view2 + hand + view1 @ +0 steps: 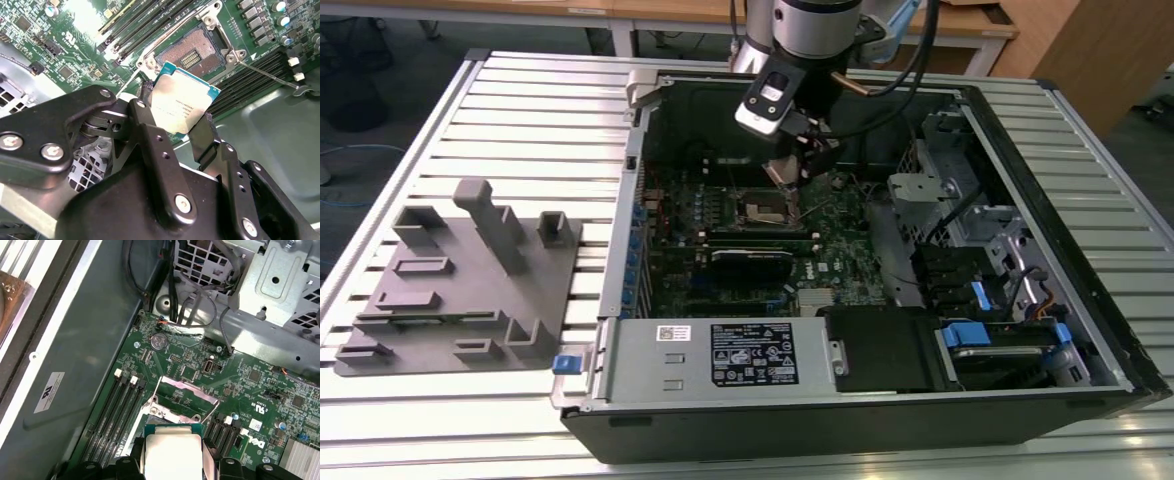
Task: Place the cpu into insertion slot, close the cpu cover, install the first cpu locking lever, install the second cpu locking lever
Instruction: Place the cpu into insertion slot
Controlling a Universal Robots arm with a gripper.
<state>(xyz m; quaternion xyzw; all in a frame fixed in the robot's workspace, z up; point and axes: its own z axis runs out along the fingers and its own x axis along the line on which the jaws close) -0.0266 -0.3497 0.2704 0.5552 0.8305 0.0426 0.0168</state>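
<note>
One tool (176,107), clamped on the cpu (185,97) (tilted), near the insertion slot (197,52)

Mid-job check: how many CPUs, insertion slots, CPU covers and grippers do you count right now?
cpu: 1, clamped in the gripper
insertion slot: 1, bare
cpu cover: 1, raised
gripper: 1
Total: 4
</note>
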